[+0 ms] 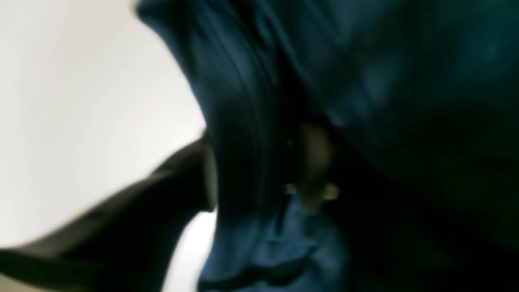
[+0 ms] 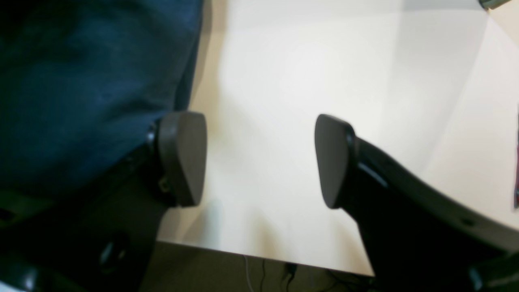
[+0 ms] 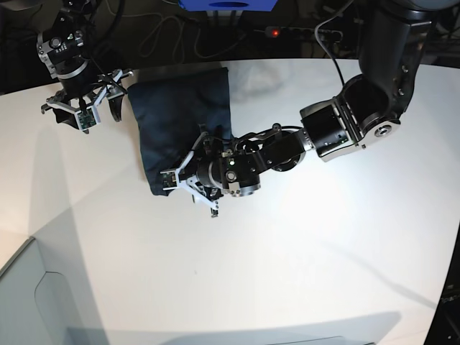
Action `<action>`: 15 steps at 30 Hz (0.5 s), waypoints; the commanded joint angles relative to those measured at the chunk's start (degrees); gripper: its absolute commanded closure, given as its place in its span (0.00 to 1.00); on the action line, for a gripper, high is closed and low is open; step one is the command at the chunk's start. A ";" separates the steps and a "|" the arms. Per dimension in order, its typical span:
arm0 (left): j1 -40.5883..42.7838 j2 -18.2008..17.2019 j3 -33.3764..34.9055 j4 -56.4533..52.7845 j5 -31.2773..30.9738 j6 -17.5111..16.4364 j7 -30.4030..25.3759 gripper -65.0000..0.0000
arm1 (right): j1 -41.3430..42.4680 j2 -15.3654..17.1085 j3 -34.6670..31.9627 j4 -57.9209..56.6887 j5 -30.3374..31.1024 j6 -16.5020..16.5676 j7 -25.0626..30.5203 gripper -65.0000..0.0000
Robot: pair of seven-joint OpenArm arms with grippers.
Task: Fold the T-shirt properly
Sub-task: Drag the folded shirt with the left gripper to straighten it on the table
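Observation:
The dark navy T-shirt (image 3: pixel 180 118) lies folded into a long rectangle on the white table (image 3: pixel 302 259). My left gripper (image 3: pixel 190 190) is at the shirt's near edge with its fingers spread. In the blurred left wrist view the shirt (image 1: pixel 365 81) fills most of the frame, and bunched folds of it lie between the fingers of the left gripper (image 1: pixel 261 170). My right gripper (image 3: pixel 85 115) hangs open and empty just left of the shirt's far corner. In the right wrist view the gripper (image 2: pixel 261 160) is over bare table, with the shirt (image 2: pixel 81 81) behind its left finger.
The table's edge (image 2: pixel 263 253) runs just below the right gripper, with floor and cables beyond. A power strip with a red light (image 3: pixel 273 31), cables and a blue box (image 3: pixel 226 3) sit behind the table's far edge.

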 commanded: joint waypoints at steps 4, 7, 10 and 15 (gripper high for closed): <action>0.78 -0.09 -6.57 4.33 7.13 -0.34 0.45 0.44 | -0.50 0.21 -0.11 1.00 0.74 -0.39 1.13 0.40; 3.06 -0.44 -13.69 8.55 11.88 -0.34 0.45 0.44 | -1.03 -0.14 -1.17 1.00 0.74 -0.30 1.13 0.40; 5.79 -0.53 -20.64 12.77 15.84 -0.34 0.36 0.44 | -2.08 -0.75 -3.19 1.00 0.74 -0.30 1.65 0.45; 11.06 -1.23 -30.31 21.65 22.25 -0.34 0.45 0.44 | -2.61 -0.93 -6.27 1.00 0.74 -0.39 1.21 0.80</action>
